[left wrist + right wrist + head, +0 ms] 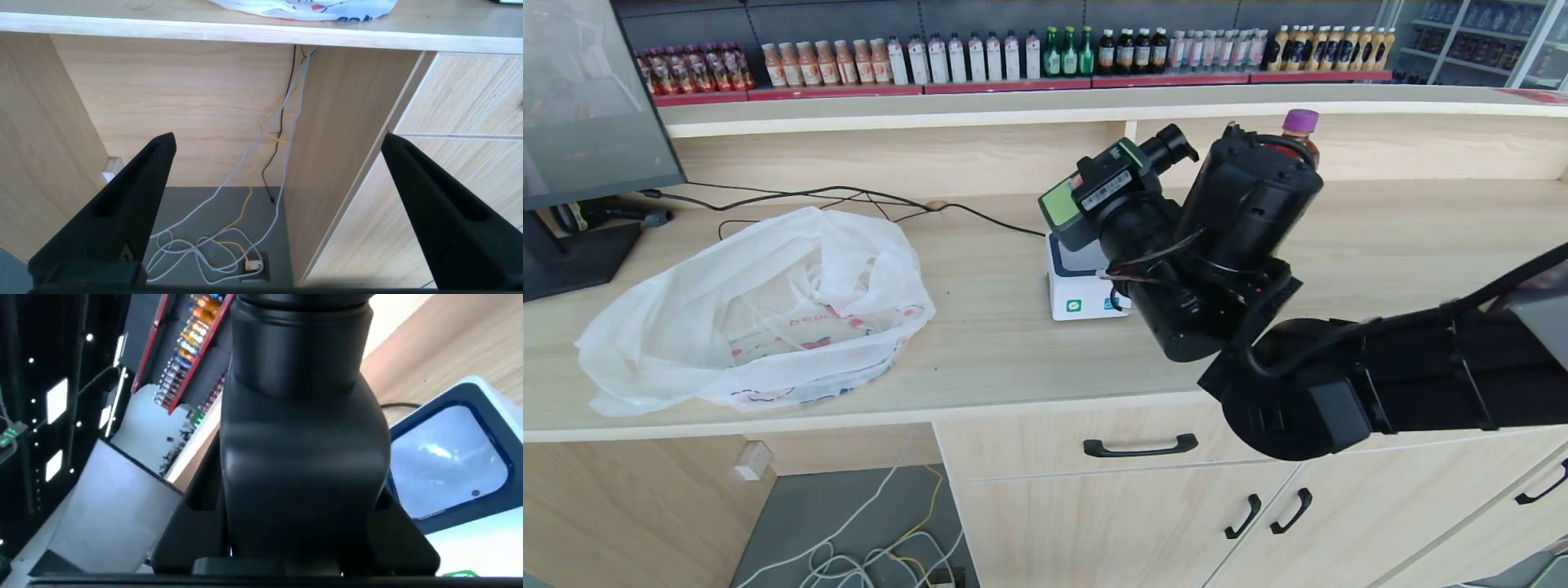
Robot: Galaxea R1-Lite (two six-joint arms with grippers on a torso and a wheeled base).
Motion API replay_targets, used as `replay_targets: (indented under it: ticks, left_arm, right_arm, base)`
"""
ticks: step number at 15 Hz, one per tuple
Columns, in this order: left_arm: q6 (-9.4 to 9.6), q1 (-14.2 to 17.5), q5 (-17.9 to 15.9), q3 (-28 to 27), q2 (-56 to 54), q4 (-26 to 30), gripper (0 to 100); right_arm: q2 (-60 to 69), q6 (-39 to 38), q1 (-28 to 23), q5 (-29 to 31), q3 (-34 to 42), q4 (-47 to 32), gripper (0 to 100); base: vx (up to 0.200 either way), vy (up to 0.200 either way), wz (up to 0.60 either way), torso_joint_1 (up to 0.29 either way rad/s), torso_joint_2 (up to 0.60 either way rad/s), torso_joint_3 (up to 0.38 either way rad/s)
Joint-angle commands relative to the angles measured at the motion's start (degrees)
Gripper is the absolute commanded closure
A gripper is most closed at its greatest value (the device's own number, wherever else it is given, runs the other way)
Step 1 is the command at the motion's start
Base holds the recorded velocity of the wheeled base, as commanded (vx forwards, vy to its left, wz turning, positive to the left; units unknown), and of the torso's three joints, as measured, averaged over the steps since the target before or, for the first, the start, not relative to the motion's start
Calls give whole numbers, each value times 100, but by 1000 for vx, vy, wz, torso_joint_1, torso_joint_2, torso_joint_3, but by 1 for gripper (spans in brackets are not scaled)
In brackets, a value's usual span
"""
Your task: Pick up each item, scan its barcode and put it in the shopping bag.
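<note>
1. The right tool is raised above the counter, just over the white barcode scanner. It looks clamped on a black item. In the right wrist view a dark, rounded body sits squarely in the grip, with the scanner's blue-rimmed window close beside it.
2. In the head view only a standing bottle's purple cap and a strip of its brown shoulder peek out behind the arm's black casing. Which way its barcode faces cannot be told.
3. The left tool is spread wide and carries nothing. It hangs low in front of the open bay under the counter, where loose cables trail on the floor.
4. The white shopping bag lies slumped on the counter, well to the left of the scanner, with its mouth open upward. Its folds and red print hide whether anything is already inside.
5. As a judgement, the black item is at the scanning step: picked up, held at the reader, not yet bagged. What is left is carrying it across to the bag and dropping it in.
6. How many items are already done cannot be told.
</note>
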State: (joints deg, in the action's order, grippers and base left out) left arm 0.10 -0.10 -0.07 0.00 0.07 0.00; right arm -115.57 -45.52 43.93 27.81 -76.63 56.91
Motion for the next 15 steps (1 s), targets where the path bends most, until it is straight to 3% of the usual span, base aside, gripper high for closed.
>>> replay_targets:
  ticks: [1,5,15]
  left_arm:
    - [-1,1,-1,0,1,0,0]
    - [-1,1,-1,0,1,0,0]
    - [-1,1,-1,0,1,0,0]
  right_arm:
    - [-229,-423,-201,5,-511,-408,100]
    - [-256,-1170,-623,-21,-695,-927,100]
    - [-801,-1214,-491,-82,-1240,-1085,100]
  base:
    - [0,0,0,0,0,0]
    - [0,0,0,0,0,0]
    - [0,0,0,0,0,0]
